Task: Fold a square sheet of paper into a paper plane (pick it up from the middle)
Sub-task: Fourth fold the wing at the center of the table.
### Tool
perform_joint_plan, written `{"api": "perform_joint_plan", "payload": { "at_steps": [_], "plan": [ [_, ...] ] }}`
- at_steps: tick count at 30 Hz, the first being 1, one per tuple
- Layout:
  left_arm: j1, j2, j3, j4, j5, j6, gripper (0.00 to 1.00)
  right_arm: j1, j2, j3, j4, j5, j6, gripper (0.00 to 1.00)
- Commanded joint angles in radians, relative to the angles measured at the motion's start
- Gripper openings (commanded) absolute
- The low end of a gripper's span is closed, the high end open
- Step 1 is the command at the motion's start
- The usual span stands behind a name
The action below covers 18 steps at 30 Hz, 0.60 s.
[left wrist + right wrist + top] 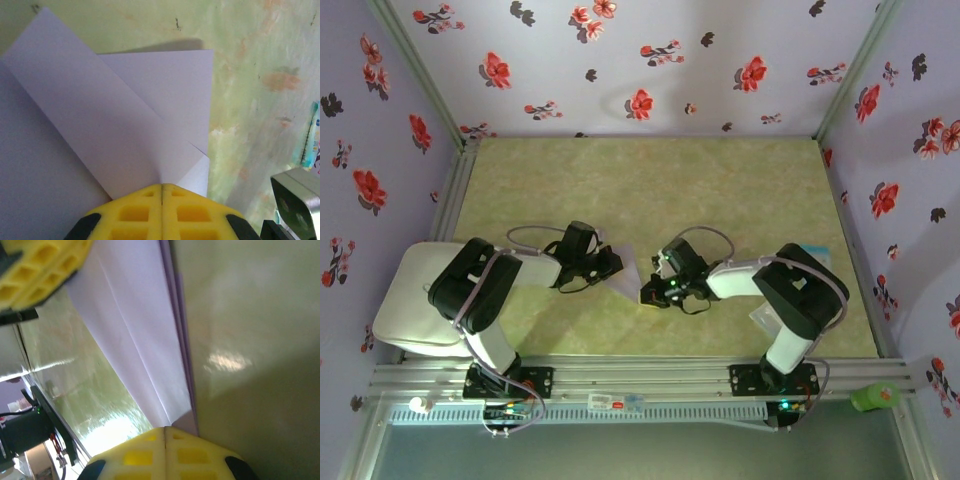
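Paper: folded square sheet of paper stretches between both end effectors, over the table.
Left end effector: clenched on a folded corner.
Right end effector: clenched on the creased edge.

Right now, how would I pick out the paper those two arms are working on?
On the green table, look near the middle. There the left gripper and right gripper each pinch a pale lavender sheet of paper. Unlike the light-blue card off to the right, it is plain, creased diagonally and held.
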Motion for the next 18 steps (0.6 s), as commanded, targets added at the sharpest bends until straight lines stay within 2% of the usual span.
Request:
{"api": "perform_joint_plan", "payload": {
  "at_steps": [1,10,13,15,18],
  "plan": [
    [0.014,0.055,-0.022,-0.107,-0.085,0.012,0.07,0.014,-0.022,-0.055,-0.166,0.001,-0.047,0.04],
    [0.012,0.04,-0.03,-0.1,-0.08,0.008,0.07,0.014,-0.164,-0.048,-0.226,0.026,-0.04,0.04],
    [0.011,0.026,-0.032,-0.104,-0.08,0.009,0.07,0.003,-0.22,-0.03,-0.154,0.027,0.031,0.05],
    [0.011,0.017,-0.034,-0.104,-0.08,0.009,0.07,-0.006,-0.213,-0.012,-0.105,0.027,0.062,0.05],
    [0.011,0.01,-0.034,-0.104,-0.081,0.007,0.07,-0.008,-0.13,0.067,-0.122,0.033,0.059,0.05]
  ]
}}
